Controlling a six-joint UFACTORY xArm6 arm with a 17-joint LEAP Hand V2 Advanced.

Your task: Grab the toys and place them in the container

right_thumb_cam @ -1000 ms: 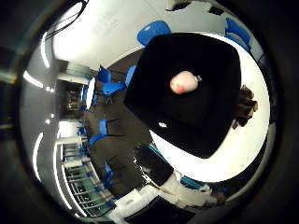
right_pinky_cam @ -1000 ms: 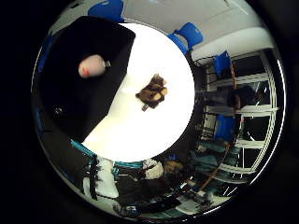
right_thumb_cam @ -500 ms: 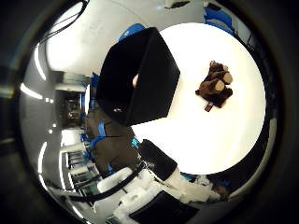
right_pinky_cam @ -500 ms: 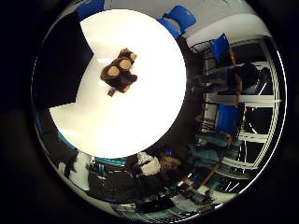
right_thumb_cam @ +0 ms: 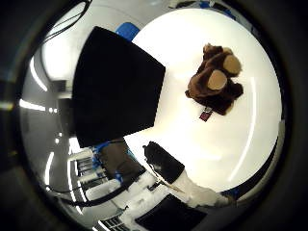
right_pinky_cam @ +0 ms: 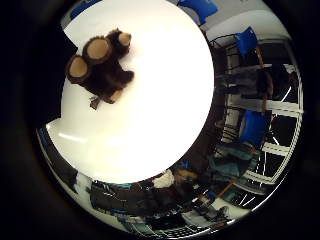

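Observation:
A brown plush bear (right_thumb_cam: pixel 214 82) lies on the white round table (right_pinky_cam: pixel 150 120), with its tan foot soles turned toward the palm. It is close below my hand and nothing touches it. Beside it on the table stands the black container (right_thumb_cam: pixel 115 91); only its dark outer side shows and its inside is hidden. A black and white part of my hand (right_thumb_cam: pixel 168 168) reaches in from the edge of the thumb side view, away from the bear. The hand holds nothing that I can see.
Blue chairs (right_pinky_cam: pixel 250 40) (right_pinky_cam: pixel 255 127) stand around the table's far rim. Bare white tabletop stretches out beside the bear. Desks and room clutter lie beyond the table's edge.
The views have swung off the container, where a pink toy lay inside, and onto the bear. The bear now looks much larger and closer. The bear itself has not moved on the table.

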